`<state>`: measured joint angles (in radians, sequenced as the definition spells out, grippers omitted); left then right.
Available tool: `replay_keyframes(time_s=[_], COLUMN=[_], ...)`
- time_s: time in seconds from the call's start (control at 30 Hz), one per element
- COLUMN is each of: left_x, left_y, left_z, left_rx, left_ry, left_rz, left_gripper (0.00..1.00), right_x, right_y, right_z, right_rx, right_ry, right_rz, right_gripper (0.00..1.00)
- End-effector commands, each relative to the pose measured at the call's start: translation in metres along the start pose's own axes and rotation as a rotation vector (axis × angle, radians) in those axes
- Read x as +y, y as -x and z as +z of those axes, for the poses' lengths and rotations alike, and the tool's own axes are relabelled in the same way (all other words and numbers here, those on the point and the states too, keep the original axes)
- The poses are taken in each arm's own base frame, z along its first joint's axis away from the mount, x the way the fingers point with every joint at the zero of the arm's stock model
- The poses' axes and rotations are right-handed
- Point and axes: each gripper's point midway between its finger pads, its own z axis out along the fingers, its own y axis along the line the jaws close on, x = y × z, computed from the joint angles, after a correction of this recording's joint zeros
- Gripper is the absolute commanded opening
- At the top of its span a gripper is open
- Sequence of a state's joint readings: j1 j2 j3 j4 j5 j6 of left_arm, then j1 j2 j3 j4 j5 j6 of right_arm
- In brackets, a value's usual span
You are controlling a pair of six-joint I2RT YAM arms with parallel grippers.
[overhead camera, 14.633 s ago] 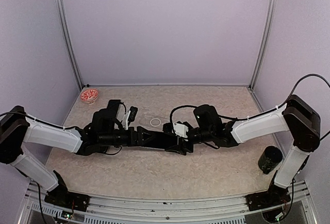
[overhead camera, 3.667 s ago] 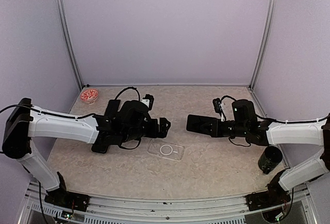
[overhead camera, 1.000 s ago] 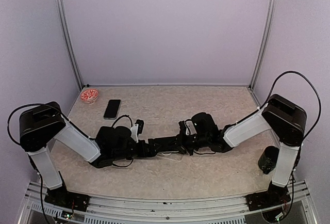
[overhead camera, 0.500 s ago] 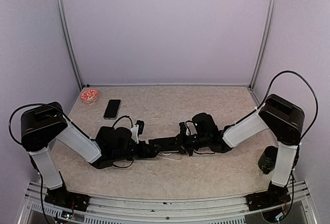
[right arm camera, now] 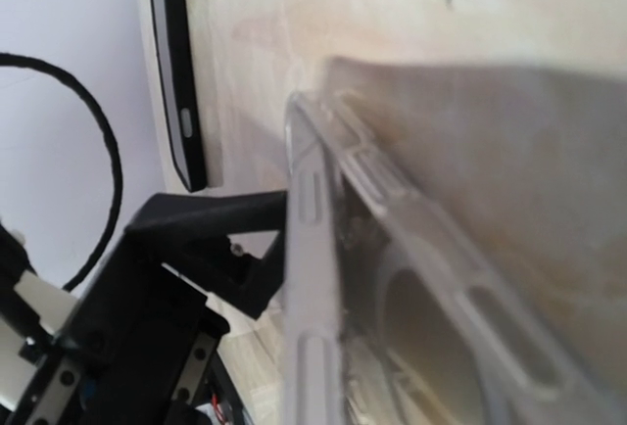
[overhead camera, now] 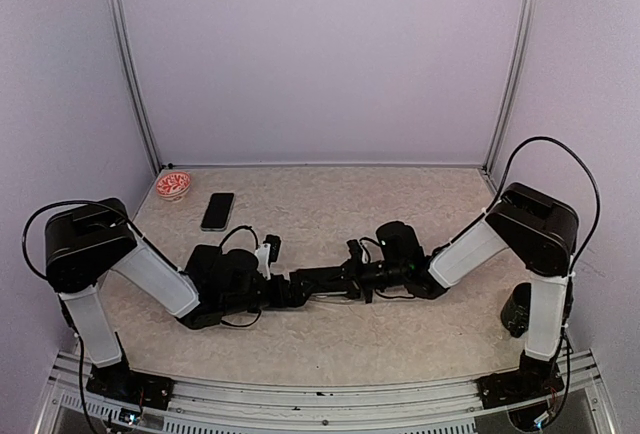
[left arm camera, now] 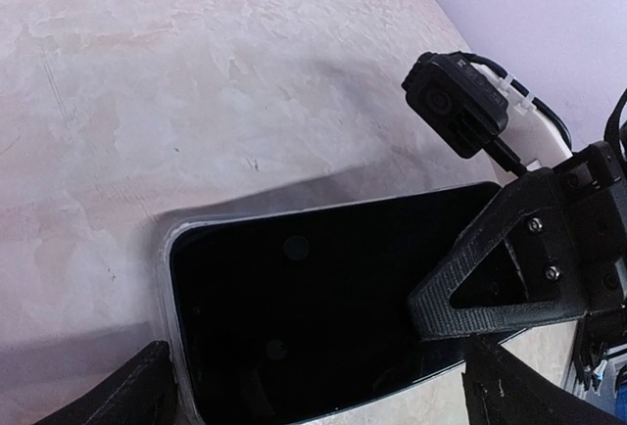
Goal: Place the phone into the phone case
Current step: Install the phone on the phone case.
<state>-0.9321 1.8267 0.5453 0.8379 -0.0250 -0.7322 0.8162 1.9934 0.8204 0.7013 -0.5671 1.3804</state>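
From above, both arms lie stretched low across the table (overhead camera: 420, 204), the left gripper (overhead camera: 292, 288) and right gripper (overhead camera: 345, 281) nose to nose; the phone (overhead camera: 217, 211) lies apart, far left. Left wrist: fingers (left arm camera: 122, 401) spread wide, the phone case (left arm camera: 294, 317) just ahead between them. Right wrist: the tilted case sits close, its end pinched in closed jaws.

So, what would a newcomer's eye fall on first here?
Both grippers meet in the centre at the clear phone case, the right gripper pinching its end, the left gripper wide open. The black phone lies apart at the rear left, beside a small red bowl.
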Motion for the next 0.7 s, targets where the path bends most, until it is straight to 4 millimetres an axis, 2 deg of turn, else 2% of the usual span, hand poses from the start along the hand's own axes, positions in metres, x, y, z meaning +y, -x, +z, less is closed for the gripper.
replay_keyframes(time_s=[0.0,0.3,0.57,0.67], left_x=[-0.017,-0.018,-0.004,-0.004], left_y=[-0.01,-0.01,0.003,0.011], left_z=[0.008,0.01,-0.005,-0.011], left_rx=[0.049,0.052,0.014,-0.003], left_ry=[-0.061,-0.062,-0.064,-0.065], left_rz=[0.006,0.012,-0.044,-0.045], left_gripper=[0.99,0.99,0.99,0.99], right_x=[-0.029,-0.032,-0.013,0.0], right_y=[-0.011,-0.015,-0.005,-0.004], right_z=[0.011,0.013,0.0,-0.004], right_rx=[0.053,0.078,0.03,0.027], right_ry=[-0.078,-0.06,-0.03,0.02], right_rz=[0.05,0.04,-0.054,-0.099], right_gripper=[0.0,0.0,0.0,0.0])
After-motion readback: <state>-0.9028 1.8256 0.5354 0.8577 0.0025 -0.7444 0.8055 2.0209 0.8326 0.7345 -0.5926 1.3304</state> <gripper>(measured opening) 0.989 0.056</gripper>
